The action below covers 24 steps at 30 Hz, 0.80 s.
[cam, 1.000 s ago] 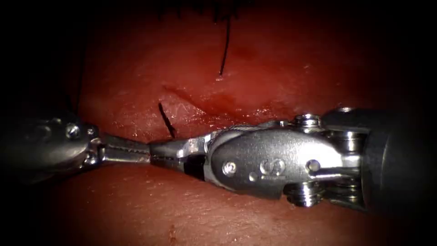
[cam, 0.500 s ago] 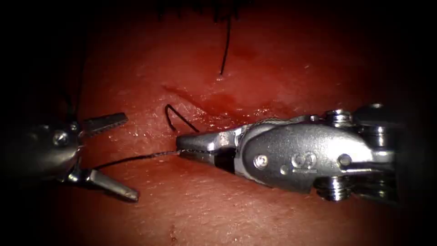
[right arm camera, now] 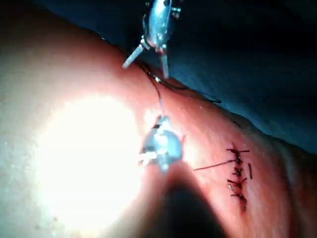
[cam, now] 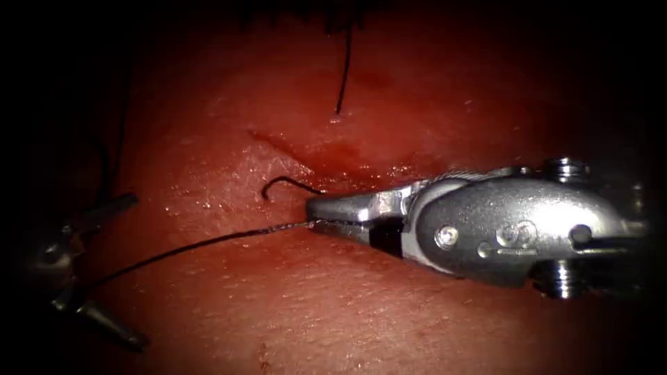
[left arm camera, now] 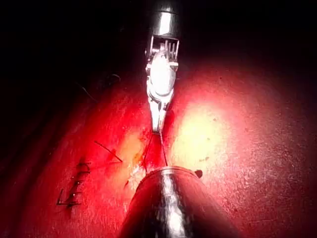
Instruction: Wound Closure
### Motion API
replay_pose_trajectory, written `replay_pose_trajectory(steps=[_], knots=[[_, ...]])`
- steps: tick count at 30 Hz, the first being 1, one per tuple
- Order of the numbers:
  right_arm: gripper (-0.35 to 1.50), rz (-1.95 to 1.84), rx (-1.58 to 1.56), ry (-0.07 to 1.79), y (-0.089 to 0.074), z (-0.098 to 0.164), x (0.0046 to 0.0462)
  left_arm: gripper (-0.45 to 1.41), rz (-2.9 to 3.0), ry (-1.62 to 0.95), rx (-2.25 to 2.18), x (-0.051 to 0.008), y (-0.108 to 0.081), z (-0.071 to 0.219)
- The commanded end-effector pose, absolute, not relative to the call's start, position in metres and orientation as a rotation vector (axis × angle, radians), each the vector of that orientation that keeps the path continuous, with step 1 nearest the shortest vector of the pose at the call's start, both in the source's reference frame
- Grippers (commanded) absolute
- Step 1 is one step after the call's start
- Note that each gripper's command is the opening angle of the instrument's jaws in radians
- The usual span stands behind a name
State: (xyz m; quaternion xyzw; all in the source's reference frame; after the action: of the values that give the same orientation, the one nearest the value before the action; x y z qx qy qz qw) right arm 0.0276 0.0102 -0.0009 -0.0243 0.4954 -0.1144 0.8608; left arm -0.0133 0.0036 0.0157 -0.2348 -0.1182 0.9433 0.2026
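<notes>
My right tool (cam: 310,214) reaches in from the right with its jaws shut on the dark thread (cam: 208,242). The thread runs left from the jaw tips, low over the tissue (cam: 333,312), and passes between the spread jaws of my left tool (cam: 138,271), which is open and grips nothing. A short hooked thread end (cam: 285,182) curls up just beyond the right jaw tips, left of the cut (cam: 326,156). The right wrist view has the left tool (right arm camera: 147,69) open, with the thread (right arm camera: 158,96) leading to my right tool (right arm camera: 159,121).
Another strand (cam: 343,69) drops from the far edge into the tissue above the cut. Finished dark stitches (right arm camera: 237,173) lie in a row further along the wound, also seen as stitches (left arm camera: 74,191) in the left wrist view. Red fluid wets the cut.
The left jaws, shut tip to tip against the right jaws a second ago, have opened and drawn back left. The right tool has moved right with the thread, stretching it out.
</notes>
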Motion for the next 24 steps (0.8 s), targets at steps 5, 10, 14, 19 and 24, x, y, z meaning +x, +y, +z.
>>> replay_pose_trajectory(steps=[5,10,14,19,24], knots=[[-0.35,-0.233,-0.046,1.044,0.0102,-0.0006,0.0278,0.51,2.641,-0.314,-0.642,-0.0141,0.0043,0.0187],[-0.35,-0.231,-0.048,1.045,0.0104,-0.0007,0.0275,0.47,2.648,-0.299,-0.643,-0.0136,0.0043,0.0200],[-0.35,-0.229,-0.049,1.046,0.0105,-0.0007,0.0274,0.32,2.651,-0.307,-0.659,-0.0130,0.0041,0.0208],[-0.35,-0.229,-0.050,1.046,0.0105,-0.0007,0.0274,-0.18,2.650,-0.329,-0.669,-0.0128,0.0041,0.0205],[-0.35,-0.229,-0.050,1.046,0.0105,-0.0007,0.0274,-0.45,2.645,-0.350,-0.688,-0.0125,0.0039,0.0201]])
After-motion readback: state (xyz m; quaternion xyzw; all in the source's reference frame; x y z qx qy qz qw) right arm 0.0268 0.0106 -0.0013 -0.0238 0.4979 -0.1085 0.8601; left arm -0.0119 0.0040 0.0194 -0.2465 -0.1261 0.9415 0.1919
